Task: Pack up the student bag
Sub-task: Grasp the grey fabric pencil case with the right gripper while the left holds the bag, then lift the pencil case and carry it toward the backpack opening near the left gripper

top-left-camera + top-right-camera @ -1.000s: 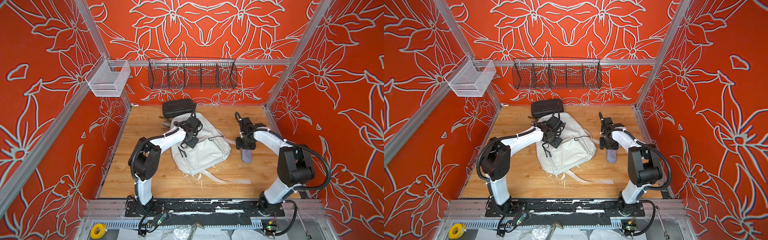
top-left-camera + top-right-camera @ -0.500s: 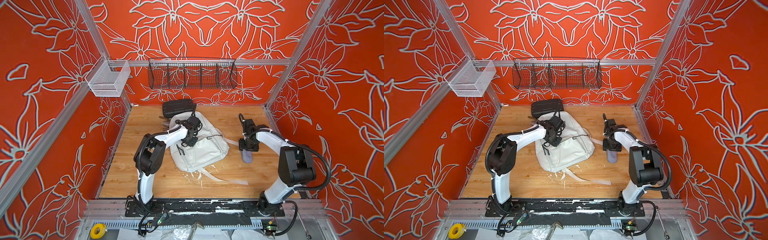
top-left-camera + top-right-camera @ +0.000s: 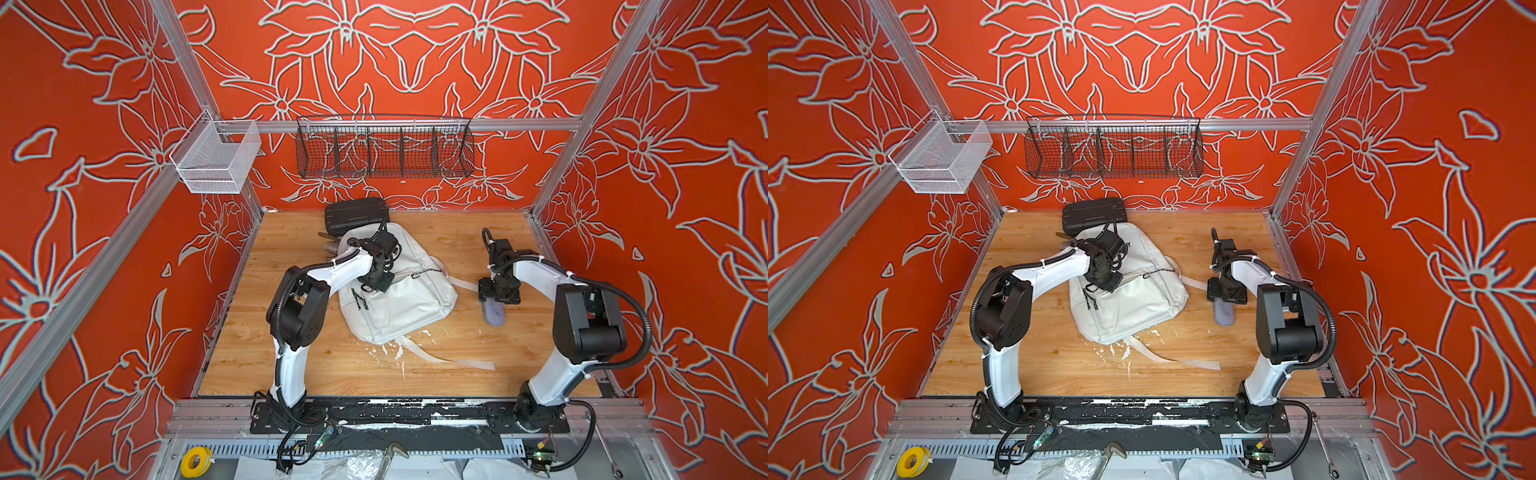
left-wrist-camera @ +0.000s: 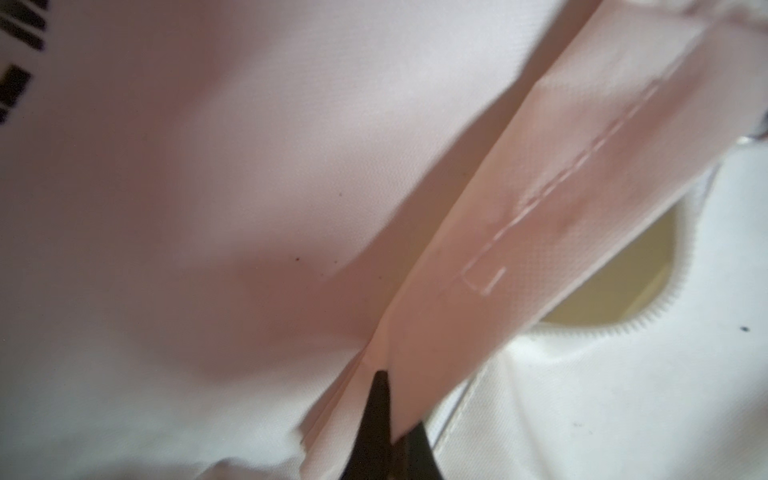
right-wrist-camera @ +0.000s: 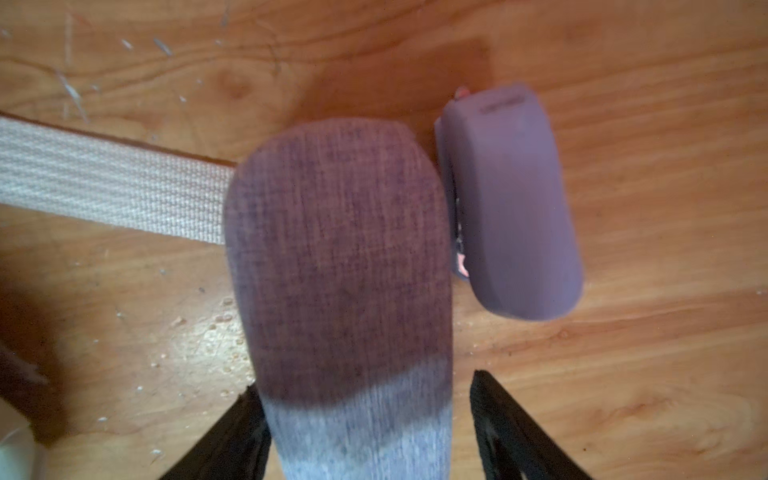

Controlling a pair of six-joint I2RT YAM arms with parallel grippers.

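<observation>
The white student bag (image 3: 409, 305) (image 3: 1138, 307) lies flat in the middle of the wooden table, its black lettering partly under my left arm. My left gripper (image 3: 377, 283) (image 3: 1108, 284) (image 4: 382, 399) points down onto the bag's upper front and is shut on a fold of its white fabric (image 4: 478, 257). On the right, my right gripper (image 3: 495, 300) (image 3: 1225, 297) (image 5: 361, 382) hangs open over a grey fabric pouch (image 3: 494, 313) (image 5: 340, 257) lying on the table. One finger sits on each side of the pouch, with a gap at one of them.
A black ribbed hard case (image 3: 355, 215) (image 3: 1094, 216) lies behind the bag at the back wall. A purple stapler-like thing (image 5: 511, 208) sits right beside the pouch. White straps (image 3: 442, 358) (image 5: 108, 183) trail across the table. A black wire basket (image 3: 384, 151) and a white mesh basket (image 3: 216, 162) hang on the walls.
My left gripper has closed on the bag's fabric, and its arm has shifted slightly. The right gripper stays over the pouch with its jaws a little wider.
</observation>
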